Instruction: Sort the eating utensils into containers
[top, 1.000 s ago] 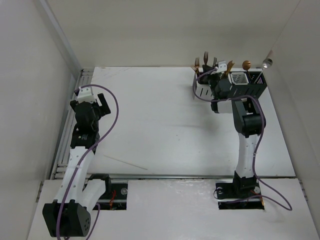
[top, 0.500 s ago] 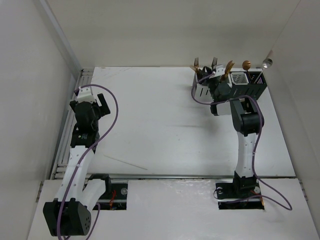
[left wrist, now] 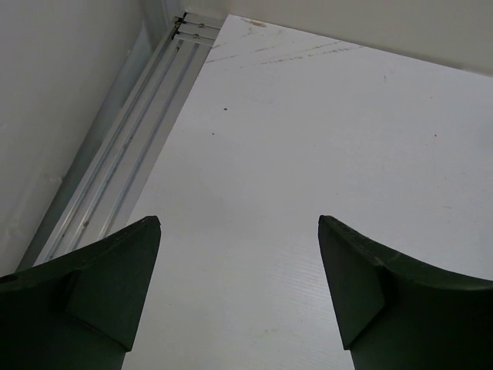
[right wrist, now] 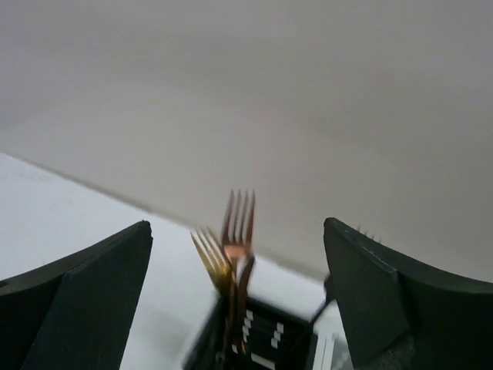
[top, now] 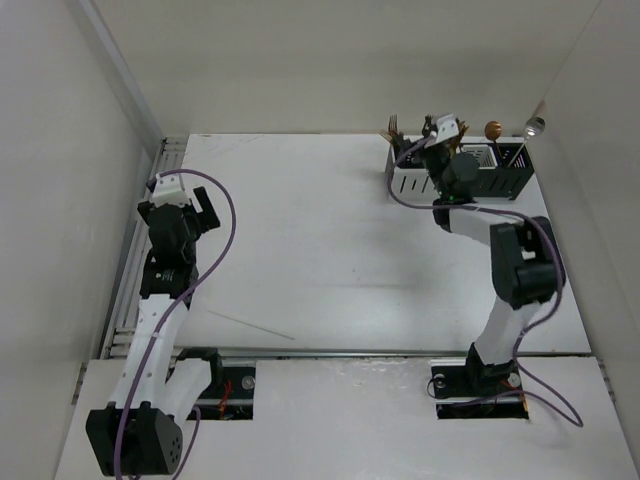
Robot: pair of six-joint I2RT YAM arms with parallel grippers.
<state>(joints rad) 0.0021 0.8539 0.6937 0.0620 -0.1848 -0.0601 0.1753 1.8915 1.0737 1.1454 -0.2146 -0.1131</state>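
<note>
The containers (top: 500, 183), a row of joined white and black slotted boxes, stand at the table's far right. Fork heads (top: 393, 125), a copper spoon (top: 493, 129) and a silver spoon (top: 535, 125) stick up out of them. My right gripper (top: 432, 140) hovers over the row's left part, open and holding nothing. In the right wrist view a copper fork (right wrist: 239, 220) and a gold fork (right wrist: 212, 258) stand upright in a black box (right wrist: 266, 343) beyond the right gripper (right wrist: 237, 231). My left gripper (top: 200, 212) is open over bare table on the left, also open in its wrist view (left wrist: 239, 227).
A thin pale stick (top: 250, 325) lies on the table near the front, left of centre. An aluminium rail (left wrist: 115, 177) runs along the table's left edge beside the side wall. The back wall rises right behind the containers.
My right gripper has gone from shut to wide open over the containers and lifted slightly, its elbow swinging right. One fork head dropped lower into a box. The left arm has stayed still.
</note>
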